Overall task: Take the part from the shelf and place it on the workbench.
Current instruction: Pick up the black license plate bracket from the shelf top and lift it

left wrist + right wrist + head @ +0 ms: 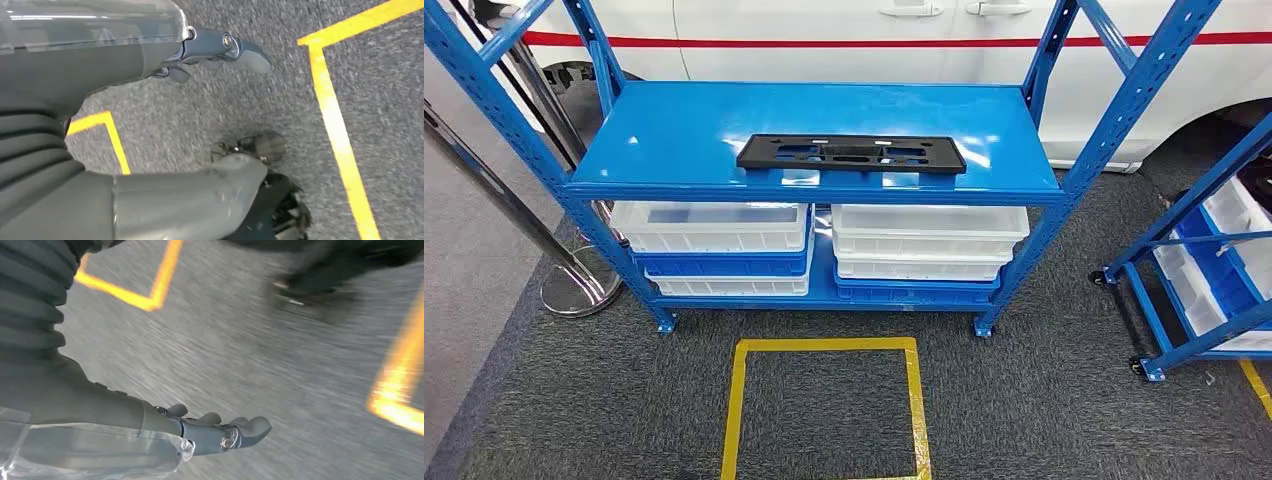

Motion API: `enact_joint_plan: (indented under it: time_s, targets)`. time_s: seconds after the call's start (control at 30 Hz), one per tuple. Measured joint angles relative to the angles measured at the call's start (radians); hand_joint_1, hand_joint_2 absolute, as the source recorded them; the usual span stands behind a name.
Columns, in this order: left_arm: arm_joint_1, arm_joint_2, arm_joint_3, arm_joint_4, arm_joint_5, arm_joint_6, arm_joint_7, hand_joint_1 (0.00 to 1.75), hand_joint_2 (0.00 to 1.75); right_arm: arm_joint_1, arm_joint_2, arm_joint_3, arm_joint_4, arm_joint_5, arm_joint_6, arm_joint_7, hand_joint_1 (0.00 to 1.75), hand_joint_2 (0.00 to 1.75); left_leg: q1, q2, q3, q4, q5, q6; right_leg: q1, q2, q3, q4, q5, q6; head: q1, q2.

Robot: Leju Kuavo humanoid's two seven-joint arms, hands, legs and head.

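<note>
A flat black plastic part (851,154) with several cut-outs lies lengthwise on the top board of the blue shelf (674,130), near its front edge. My left hand (125,60) hangs over the grey carpet in the left wrist view, its fingers (235,49) stretched out and its thumb (220,185) apart from them, holding nothing. In the right wrist view my right hand (145,422) also hangs above the carpet, fingers (245,430) extended and empty. Both hands are far from the part.
White and blue bins (924,245) fill the lower shelf level. A yellow tape square (824,405) marks the carpet before the shelf. A chrome stanchion base (579,290) stands left, a second wheeled blue rack (1204,280) right, a white car (824,30) behind.
</note>
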Motion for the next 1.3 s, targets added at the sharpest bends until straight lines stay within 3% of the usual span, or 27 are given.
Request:
enact_joint_plan:
  time_s: [0.07, 0.13, 0.17, 0.23, 0.27, 0.33, 0.4, 0.5, 0.57, 0.63, 0.67, 0.7, 0.73, 0.8, 0.83, 0.93, 0.97, 1.03, 1.13, 1.17, 1.2, 1.23, 1.3]
  targets:
    - [-0.001, -0.001, 0.001, 0.010, -0.009, 0.001, -0.004, 0.00, 0.00, -0.023, 0.003, 0.017, -0.004, 0.012, -0.010, -0.014, 0.00, 1.75, -0.001, 0.000, -0.002, 0.001, 0.001, 0.003, 0.000, 0.001, -0.034, 0.072, -0.037, 0.001, 0.000, 0.000]
    - [-0.001, -0.004, 0.004, 0.031, -0.026, 0.003, -0.011, 0.00, 0.00, -0.066, 0.010, 0.050, -0.013, 0.037, -0.029, -0.042, 0.00, 1.75, -0.004, 0.001, -0.006, 0.003, 0.003, 0.005, -0.001, 0.001, -0.091, 0.188, -0.081, 0.004, -0.001, 0.000]
    - [-0.001, -0.006, 0.005, 0.042, -0.036, 0.003, -0.015, 0.00, 0.00, -0.087, 0.014, 0.066, -0.018, 0.051, -0.039, -0.056, 0.00, 1.75, -0.005, 0.001, -0.007, 0.005, 0.002, 0.005, -0.001, 0.001, -0.103, 0.210, -0.078, 0.004, -0.001, 0.000]
    - [-0.001, -0.011, 0.007, 0.060, -0.053, 0.004, -0.025, 0.00, 0.00, -0.127, 0.022, 0.095, -0.028, 0.079, -0.059, -0.086, 0.00, 1.75, -0.006, -0.001, -0.007, 0.010, 0.001, 0.004, -0.001, 0.001, -0.079, 0.152, -0.023, 0.001, 0.000, 0.000]
    - [-0.001, -0.015, 0.008, 0.066, -0.061, 0.003, -0.031, 0.00, 0.00, -0.147, 0.028, 0.109, -0.034, 0.096, -0.070, -0.103, 0.00, 1.75, -0.006, -0.002, -0.007, 0.013, -0.001, 0.002, 0.000, 0.001, -0.050, 0.086, 0.012, -0.003, 0.000, 0.000]
    - [-0.003, -0.020, 0.009, 0.077, -0.075, 0.003, -0.044, 0.00, 0.00, -0.185, 0.041, 0.136, -0.045, 0.131, -0.089, -0.139, 0.00, 1.75, -0.010, -0.003, -0.012, 0.020, -0.005, -0.007, 0.004, 0.002, -0.006, -0.019, 0.048, -0.011, -0.001, 0.000]
    - [-0.005, -0.023, 0.013, 0.086, -0.086, 0.004, -0.060, 0.00, 0.00, -0.213, 0.058, 0.159, -0.056, 0.170, -0.108, -0.176, 0.00, 1.75, -0.012, -0.002, -0.016, 0.021, -0.005, -0.018, 0.009, 0.005, 0.002, -0.046, 0.049, -0.019, -0.001, 0.000]
    - [-0.007, -0.024, 0.021, 0.097, -0.097, 0.006, -0.077, 0.00, 0.00, -0.236, 0.085, 0.188, -0.068, 0.224, -0.132, -0.216, 0.00, 1.75, -0.008, -0.002, -0.023, 0.036, -0.018, -0.036, 0.004, 0.005, 0.003, -0.056, 0.057, -0.034, -0.001, 0.000]
    - [-0.009, -0.024, 0.026, 0.104, -0.101, 0.007, -0.077, 0.00, 0.00, -0.245, 0.099, 0.203, -0.072, 0.245, -0.139, -0.225, 0.00, 1.75, -0.005, -0.002, -0.062, 0.124, -0.071, -0.046, 0.001, 0.003, 0.004, -0.060, 0.059, -0.043, -0.001, 0.000]
    - [-0.009, -0.024, 0.030, 0.110, -0.105, 0.007, -0.068, 0.00, 0.00, -0.245, 0.107, 0.212, -0.073, 0.255, -0.136, -0.211, 0.00, 1.75, -0.002, -0.002, -0.124, 0.253, -0.130, -0.053, 0.001, 0.001, 0.002, -0.059, 0.059, -0.046, -0.001, 0.000]
    - [-0.008, -0.024, 0.031, 0.112, -0.107, 0.007, -0.062, 0.00, 0.00, -0.241, 0.109, 0.216, -0.073, 0.258, -0.132, -0.195, 0.00, 1.75, 0.000, -0.002, -0.142, 0.289, -0.137, -0.055, 0.002, 0.000, 0.002, -0.059, 0.058, -0.046, -0.001, 0.000]
    - [-0.006, -0.024, 0.032, 0.114, -0.109, 0.007, -0.058, 0.00, 0.00, -0.235, 0.110, 0.218, -0.072, 0.260, -0.126, -0.172, 0.00, 1.75, 0.001, -0.002, -0.143, 0.290, -0.125, -0.056, 0.002, 0.000, 0.001, -0.058, 0.058, -0.046, -0.001, 0.000]
    - [-0.006, -0.023, 0.032, 0.115, -0.111, 0.006, -0.058, 0.00, 0.00, -0.226, 0.110, 0.219, -0.071, 0.262, -0.117, -0.143, 0.00, 1.75, 0.003, -0.002, -0.124, 0.250, -0.094, -0.057, 0.001, 0.000, 0.002, -0.057, 0.057, -0.045, -0.001, 0.000]
    - [-0.007, -0.022, 0.033, 0.117, -0.115, 0.003, -0.067, 0.00, 0.00, -0.201, 0.110, 0.220, -0.065, 0.261, -0.098, -0.076, 0.00, 1.75, 0.005, -0.002, -0.058, 0.114, -0.029, -0.054, 0.002, 0.000, 0.004, -0.054, 0.053, -0.039, -0.001, 0.000]
    - [-0.009, -0.022, 0.033, 0.118, -0.116, 0.001, -0.075, 0.00, 0.00, -0.186, 0.109, 0.220, -0.061, 0.260, -0.089, -0.042, 0.00, 1.31, 0.004, -0.003, -0.032, 0.060, -0.012, -0.051, 0.003, 0.000, 0.005, -0.052, 0.052, -0.034, -0.001, 0.000]
    - [-0.013, -0.022, 0.034, 0.119, -0.120, -0.004, -0.091, 0.00, 0.00, -0.136, 0.103, 0.217, -0.049, 0.238, -0.081, 0.019, 0.00, 1.31, -0.003, -0.004, -0.016, 0.021, -0.009, -0.035, 0.004, 0.000, 0.005, -0.053, 0.053, -0.019, -0.001, 0.000]
    - [-0.013, -0.022, 0.035, 0.119, -0.122, -0.006, -0.093, 0.00, 0.00, -0.123, 0.101, 0.213, -0.047, 0.222, -0.086, 0.014, 0.00, 1.75, -0.002, -0.004, -0.015, 0.018, -0.007, -0.028, 0.003, 0.001, 0.005, -0.053, 0.052, -0.014, -0.001, 0.000]
    - [-0.016, -0.023, 0.035, 0.120, -0.129, -0.007, -0.094, 0.00, 0.00, -0.113, 0.097, 0.191, -0.046, 0.177, -0.111, -0.049, 0.00, 1.75, 0.001, -0.001, -0.013, 0.010, 0.000, -0.014, 0.001, 0.002, -0.010, -0.019, 0.028, -0.005, -0.001, 0.000]
    - [-0.023, -0.026, 0.036, 0.120, -0.141, -0.013, -0.093, 0.00, 0.00, -0.146, 0.096, 0.144, -0.059, 0.137, -0.193, -0.243, 0.00, 1.75, -0.001, 0.006, -0.018, 0.008, 0.004, -0.003, 0.000, 0.003, -0.094, 0.155, -0.064, 0.001, -0.001, 0.000]
    - [-0.024, -0.027, 0.036, 0.120, -0.145, -0.015, -0.093, 0.00, 0.00, -0.171, 0.097, 0.131, -0.070, 0.141, -0.237, -0.313, 0.00, 1.75, -0.002, 0.009, -0.020, 0.009, 0.004, -0.002, 0.000, 0.003, -0.119, 0.206, -0.079, 0.001, 0.000, 0.000]
    - [-0.026, -0.028, 0.036, 0.120, -0.149, -0.017, -0.092, 0.00, 0.00, -0.203, 0.101, 0.119, -0.083, 0.152, -0.280, -0.369, 0.00, 1.75, -0.003, 0.012, -0.022, 0.011, 0.004, -0.002, 0.000, 0.003, -0.129, 0.226, -0.074, 0.001, -0.001, 0.000]
    - [-0.028, -0.029, 0.036, 0.120, -0.154, -0.019, -0.091, 0.00, 0.00, -0.236, 0.105, 0.107, -0.097, 0.168, -0.317, -0.411, 0.00, 1.75, -0.003, 0.014, -0.022, 0.014, 0.004, -0.002, 0.000, 0.002, -0.121, 0.209, -0.053, 0.000, 0.000, 0.000]
    - [-0.036, -0.033, 0.036, 0.120, -0.164, -0.024, -0.089, 0.00, 0.00, -0.297, 0.115, 0.079, -0.131, 0.249, -0.365, -0.454, 0.00, 1.75, -0.003, 0.014, -0.021, 0.018, 0.004, -0.003, 0.000, 0.003, -0.057, 0.088, 0.015, -0.007, 0.000, 0.000]
